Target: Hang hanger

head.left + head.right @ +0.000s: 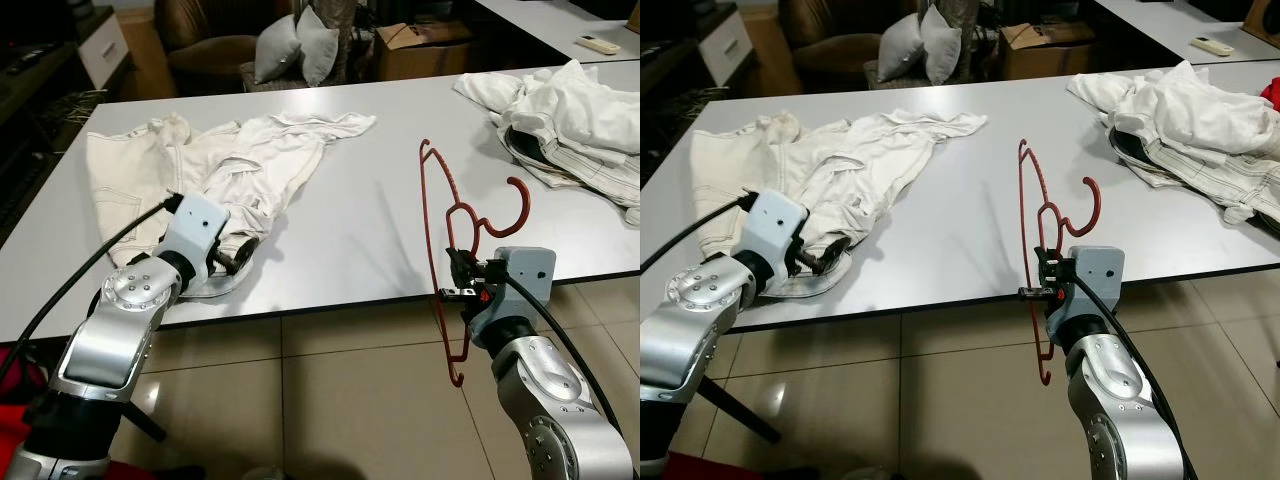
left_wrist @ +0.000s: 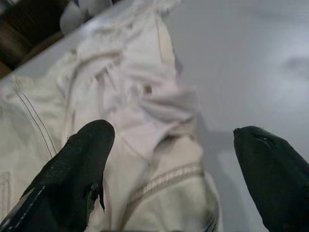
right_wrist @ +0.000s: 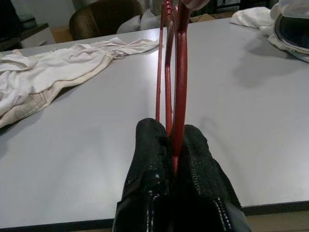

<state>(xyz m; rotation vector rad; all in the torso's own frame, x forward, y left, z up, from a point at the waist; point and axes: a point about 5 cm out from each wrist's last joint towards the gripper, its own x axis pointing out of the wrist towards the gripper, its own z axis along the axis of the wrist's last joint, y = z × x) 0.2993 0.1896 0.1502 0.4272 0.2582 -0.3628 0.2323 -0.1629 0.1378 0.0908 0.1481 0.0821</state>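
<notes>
Grey tabletop (image 1: 380, 220) lies bare between the white garment (image 1: 230, 165) at 10 o'clock and the clothes pile (image 1: 570, 120) at 2 o'clock. At its near edge, the right gripper (image 1: 462, 272) pinches the red hanger (image 1: 445, 240) upright, lower end hanging past the edge over tiled floor (image 1: 340, 400). Left gripper (image 1: 240, 257), fingers spread, hovers over the garment's near hem at 9 o'clock.

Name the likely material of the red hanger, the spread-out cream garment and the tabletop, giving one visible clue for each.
Red hanger, held in the right gripper: probably plastic or coated wire; thin, glossy, uniform red. Cream garment by the open left gripper: woven cloth, likely cotton; soft folds, stitched seams. Tabletop: smooth laminate-like surface; pale grey, faint sheen.
</notes>
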